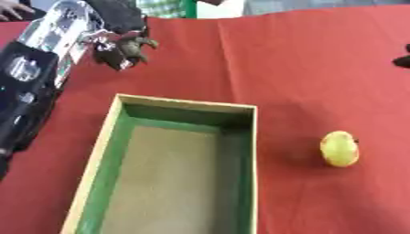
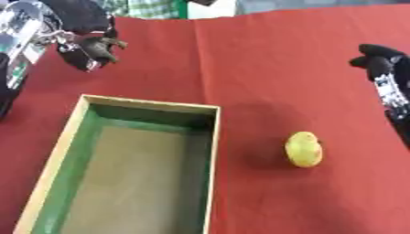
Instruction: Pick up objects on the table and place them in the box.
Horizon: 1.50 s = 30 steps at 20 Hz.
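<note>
A red cloth [image 1: 320, 68] is covering the worktop, and an open box [image 1: 240, 132] with green inner walls is sitting on it toward the left. The left hand [image 1: 124, 50] is hovering beyond the box with fingers curled, holding nothing visible, while the right hand [image 2: 380, 64], fingers straight, is showing properly only in the right eye view. A yellow-green fruit [image 2: 304, 149] is lying on the cloth just right of the box.

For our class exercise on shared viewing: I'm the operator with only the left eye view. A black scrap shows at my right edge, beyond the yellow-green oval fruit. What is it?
Observer: That is the robot's right hand, black, clearer in the right eye view.
Operator: Is it touching the fruit?
Observer: No; the fruit lies apart from it, nearer the camera, on the red cloth.
Operator: Where does its arm run?
Observer: Its forearm runs down that view's right edge.
</note>
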{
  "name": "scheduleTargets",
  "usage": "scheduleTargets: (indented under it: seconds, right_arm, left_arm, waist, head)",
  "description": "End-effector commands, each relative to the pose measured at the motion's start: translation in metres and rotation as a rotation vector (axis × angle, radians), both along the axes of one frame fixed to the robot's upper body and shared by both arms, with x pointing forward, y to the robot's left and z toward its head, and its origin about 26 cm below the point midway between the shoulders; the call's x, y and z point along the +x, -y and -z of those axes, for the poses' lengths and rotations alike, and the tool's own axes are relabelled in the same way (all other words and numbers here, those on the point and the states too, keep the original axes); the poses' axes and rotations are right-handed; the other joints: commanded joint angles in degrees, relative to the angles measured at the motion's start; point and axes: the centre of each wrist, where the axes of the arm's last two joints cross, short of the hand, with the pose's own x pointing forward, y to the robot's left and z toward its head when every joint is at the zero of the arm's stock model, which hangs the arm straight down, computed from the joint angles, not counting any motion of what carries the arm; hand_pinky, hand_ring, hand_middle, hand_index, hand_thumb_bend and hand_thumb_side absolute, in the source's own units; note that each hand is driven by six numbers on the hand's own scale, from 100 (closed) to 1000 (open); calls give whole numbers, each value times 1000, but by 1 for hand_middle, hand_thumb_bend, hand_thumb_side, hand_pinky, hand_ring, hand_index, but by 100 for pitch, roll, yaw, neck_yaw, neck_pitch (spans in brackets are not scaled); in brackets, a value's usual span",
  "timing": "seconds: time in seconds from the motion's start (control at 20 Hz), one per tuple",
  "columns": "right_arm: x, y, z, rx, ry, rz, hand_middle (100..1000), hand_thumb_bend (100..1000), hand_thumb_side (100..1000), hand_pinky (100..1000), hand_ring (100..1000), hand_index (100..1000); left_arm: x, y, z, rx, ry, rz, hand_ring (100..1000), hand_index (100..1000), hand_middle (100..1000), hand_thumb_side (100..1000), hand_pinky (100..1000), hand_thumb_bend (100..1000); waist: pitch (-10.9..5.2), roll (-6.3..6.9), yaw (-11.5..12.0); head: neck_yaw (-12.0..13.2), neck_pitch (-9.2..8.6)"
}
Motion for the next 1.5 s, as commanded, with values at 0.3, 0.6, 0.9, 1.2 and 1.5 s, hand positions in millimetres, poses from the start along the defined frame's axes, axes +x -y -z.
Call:
scheduleTargets:
  seconds: [0.3,0.6,0.9,1.2,1.5]
  right_arm:
    - [-3,5,-6,-2,22,13,724,100,1000,911,847,891]
    - [-4,8,-8,-11,29,25,725,100,1000,908,846,890]
    - [-3,8,-14,-29,48,16,728,100,1000,905,847,889]
    - [-2,9,-20,-66,59,15,738,100,1000,901,849,888]
    - [-2,10,-21,-84,59,13,740,100,1000,900,850,889]
  left_arm:
    - [-47,5,-55,-10,77,62,232,143,100,191,165,100]
    - [-114,17,-76,39,140,249,232,143,100,192,160,100]
    - [-175,28,-78,155,180,455,238,143,100,177,161,100]
    - [-179,37,-76,283,231,661,246,145,100,154,169,100]
    - [-179,49,-71,347,254,779,249,147,102,149,170,100]
  waist:
    - [-247,22,79]
    - [-294,39,201]
    - [-322,11,296]
    - [-354,-36,419]
    - [-398,-76,547]
  head:
    - [-139,77]
    - [-362,147]
    - [-552,157]
    - [-541,158]
    - [-442,154]
